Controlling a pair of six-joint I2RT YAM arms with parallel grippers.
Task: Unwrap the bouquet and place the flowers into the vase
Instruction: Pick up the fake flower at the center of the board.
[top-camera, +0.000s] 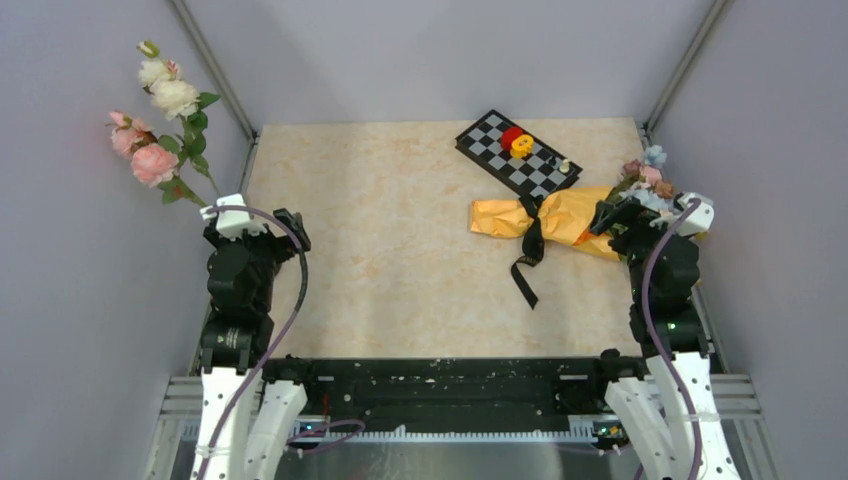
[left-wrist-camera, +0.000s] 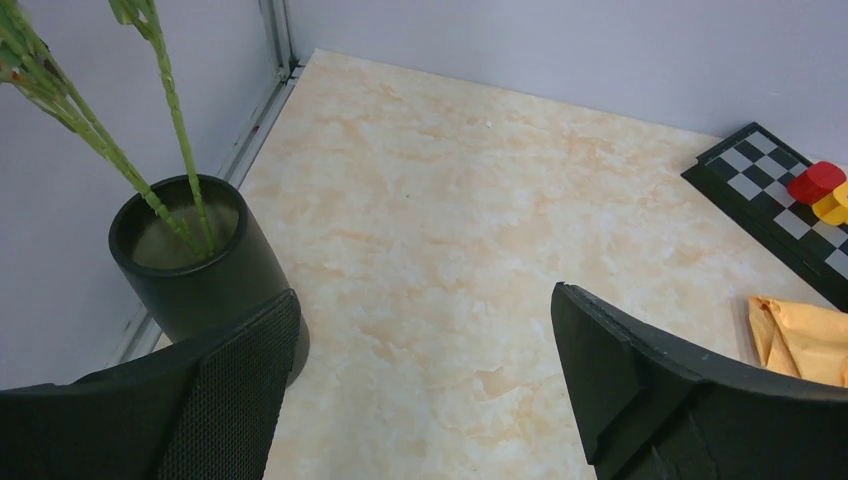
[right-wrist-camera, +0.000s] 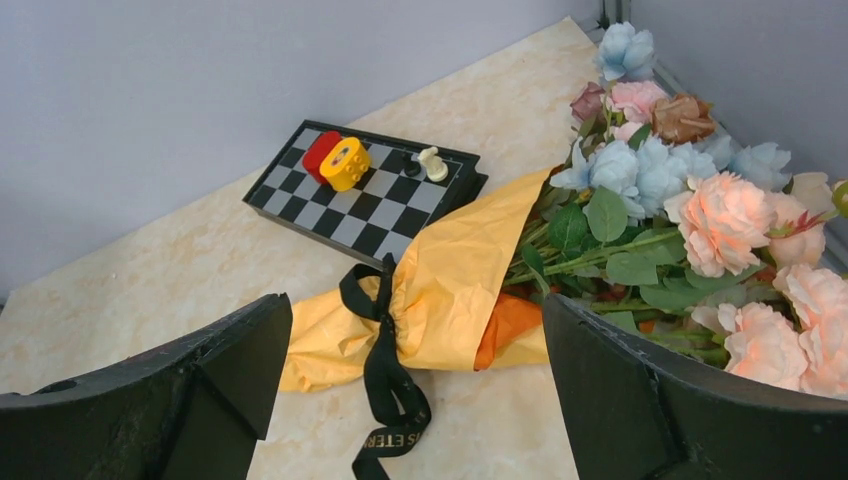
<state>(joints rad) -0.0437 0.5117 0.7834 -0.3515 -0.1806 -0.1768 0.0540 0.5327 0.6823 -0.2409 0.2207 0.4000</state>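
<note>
Black and matte, the cylindrical vase (left-wrist-camera: 190, 265) stands at the tabletop's (left-wrist-camera: 430, 190) left edge, beside my left pincer (left-wrist-camera: 422, 300), which gapes empty. Far right lies the bouquet (right-wrist-camera: 450, 280), small pastel flowers (right-wrist-camera: 690, 200) in crinkled orange-yellow paper with its black ribbon (right-wrist-camera: 385, 370) tied (nothing unwrapped yet). My right pincer (right-wrist-camera: 417, 305) hangs wide open over it, placed, I judge, for that ribbon.

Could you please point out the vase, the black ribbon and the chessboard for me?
vase (left-wrist-camera: 190, 285): left wrist view, on its outer wall.
ribbon (right-wrist-camera: 382, 355): right wrist view, on the tail below the knot.
chessboard (right-wrist-camera: 370, 210): right wrist view, on bare squares.
</note>
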